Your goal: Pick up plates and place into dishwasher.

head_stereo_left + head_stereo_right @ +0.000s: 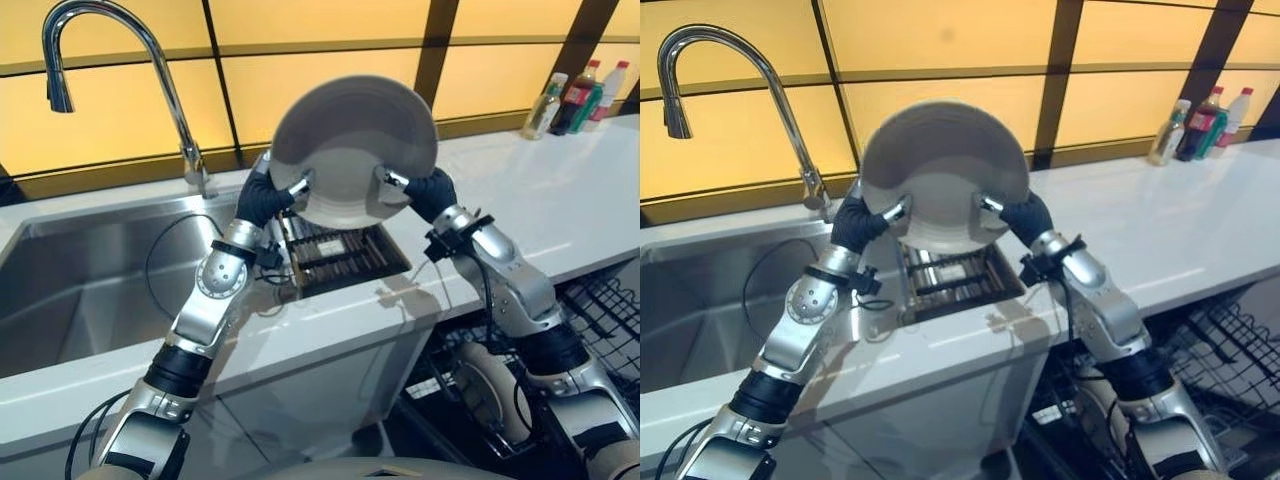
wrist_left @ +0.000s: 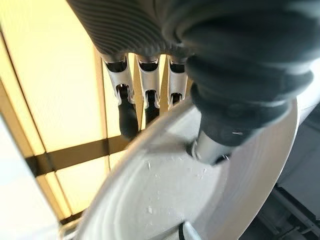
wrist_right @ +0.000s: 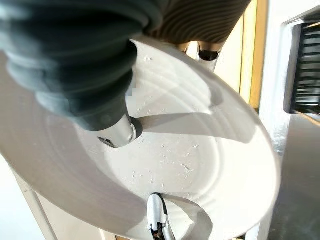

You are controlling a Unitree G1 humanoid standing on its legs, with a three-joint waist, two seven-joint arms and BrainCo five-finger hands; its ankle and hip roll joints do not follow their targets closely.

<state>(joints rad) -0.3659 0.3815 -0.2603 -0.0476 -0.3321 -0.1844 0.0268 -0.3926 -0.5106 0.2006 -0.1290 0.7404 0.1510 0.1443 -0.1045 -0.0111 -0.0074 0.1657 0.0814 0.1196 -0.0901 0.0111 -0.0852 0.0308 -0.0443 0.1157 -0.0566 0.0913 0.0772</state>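
Note:
A round pale plate (image 1: 355, 140) is held up on edge above the counter, its face towards me. My left hand (image 1: 268, 197) pinches its lower left rim, and in the left wrist view the fingers (image 2: 127, 112) lie behind the plate (image 2: 165, 200) with the thumb on its face. My right hand (image 1: 428, 192) pinches the lower right rim. In the right wrist view its thumb (image 3: 117, 135) presses on the crumb-speckled face of the plate (image 3: 200, 150).
A dark slatted rack (image 1: 345, 255) sits in the counter right under the plate. The steel sink (image 1: 90, 290) and its tall faucet (image 1: 110, 60) are to the left. Bottles (image 1: 575, 95) stand at the far right. The open dishwasher's wire rack (image 1: 600, 310) lies low at right.

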